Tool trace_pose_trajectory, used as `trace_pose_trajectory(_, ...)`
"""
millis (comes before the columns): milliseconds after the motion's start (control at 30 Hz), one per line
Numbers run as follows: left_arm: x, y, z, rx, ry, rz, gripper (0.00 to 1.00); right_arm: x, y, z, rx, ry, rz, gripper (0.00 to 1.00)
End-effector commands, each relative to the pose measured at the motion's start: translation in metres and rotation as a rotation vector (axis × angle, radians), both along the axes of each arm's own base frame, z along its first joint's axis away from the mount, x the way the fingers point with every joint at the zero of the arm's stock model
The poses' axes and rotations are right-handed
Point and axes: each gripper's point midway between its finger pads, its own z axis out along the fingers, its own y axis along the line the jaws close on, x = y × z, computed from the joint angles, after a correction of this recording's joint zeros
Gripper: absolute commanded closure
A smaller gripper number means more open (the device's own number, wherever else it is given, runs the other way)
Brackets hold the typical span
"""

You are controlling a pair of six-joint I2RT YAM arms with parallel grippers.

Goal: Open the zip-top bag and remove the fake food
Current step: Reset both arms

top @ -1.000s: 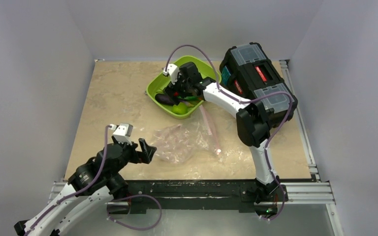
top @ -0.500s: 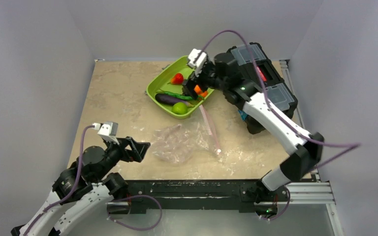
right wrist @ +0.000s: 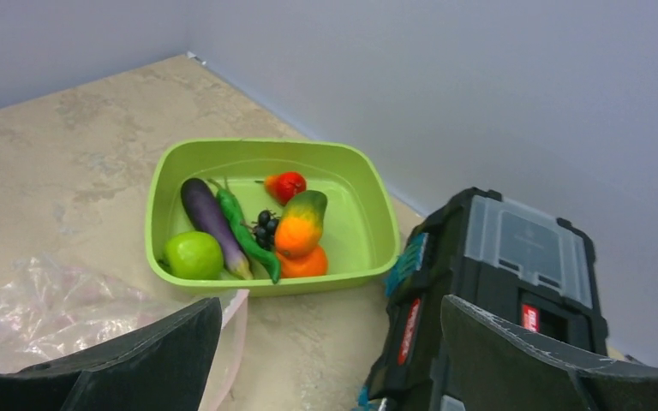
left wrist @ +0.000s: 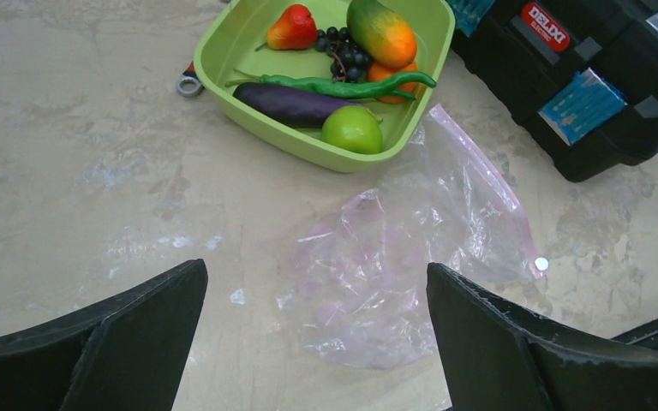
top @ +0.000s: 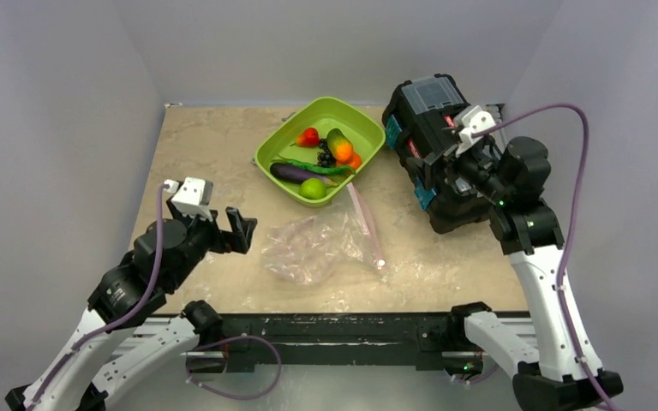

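The zip-top bag (top: 319,247) lies flat and crumpled on the table, its pink zip strip (top: 367,224) toward the tray; it looks empty. It also shows in the left wrist view (left wrist: 411,257). The fake food lies in the green tray (top: 361,127): eggplant (left wrist: 291,104), lime (left wrist: 351,128), red pear, grapes (left wrist: 343,55), green pod (left wrist: 343,86), and an orange-green fruit (left wrist: 382,32) on an orange. My left gripper (top: 218,233) is open and empty, left of the bag. My right gripper (top: 461,164) is open and empty over the toolbox.
A black toolbox (top: 445,141) stands at the back right, close to the tray; it also shows in the right wrist view (right wrist: 514,265). Grey walls close in the table on three sides. A small metal ring (left wrist: 188,84) lies by the tray's left edge.
My right gripper let go of the orange-green fruit in the tray and drew back right, over the toolbox. My left arm rose and moved slightly away from the bag.
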Motion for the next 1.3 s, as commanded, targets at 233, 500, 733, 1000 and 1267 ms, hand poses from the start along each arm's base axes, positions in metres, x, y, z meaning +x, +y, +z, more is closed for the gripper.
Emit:
trace_pose_trajectory(233,0.014,-0.001,0.052,0.003,-0.049,-0.038,0.0,-0.019,-0.061,-0.001,0.143,0.023,-0.293,0.01)
trace_pose_trajectory(500,0.005,-0.002,0.051,-0.047,-0.047,-0.05,0.0,-0.026,-0.084,-0.002,0.188,0.017,-0.437,0.01)
trace_pose_trajectory(733,-0.005,-0.002,0.042,-0.072,-0.029,-0.066,0.0,-0.028,-0.083,0.007,0.186,0.005,-0.43,0.01)
trace_pose_trajectory(1000,-0.012,0.002,0.043,-0.068,-0.04,-0.078,0.0,-0.027,-0.081,0.013,0.166,-0.004,-0.411,0.01)
trace_pose_trajectory(1267,-0.013,0.0,0.041,-0.065,-0.043,-0.088,0.0,-0.025,-0.078,0.013,0.16,0.004,-0.385,0.01)
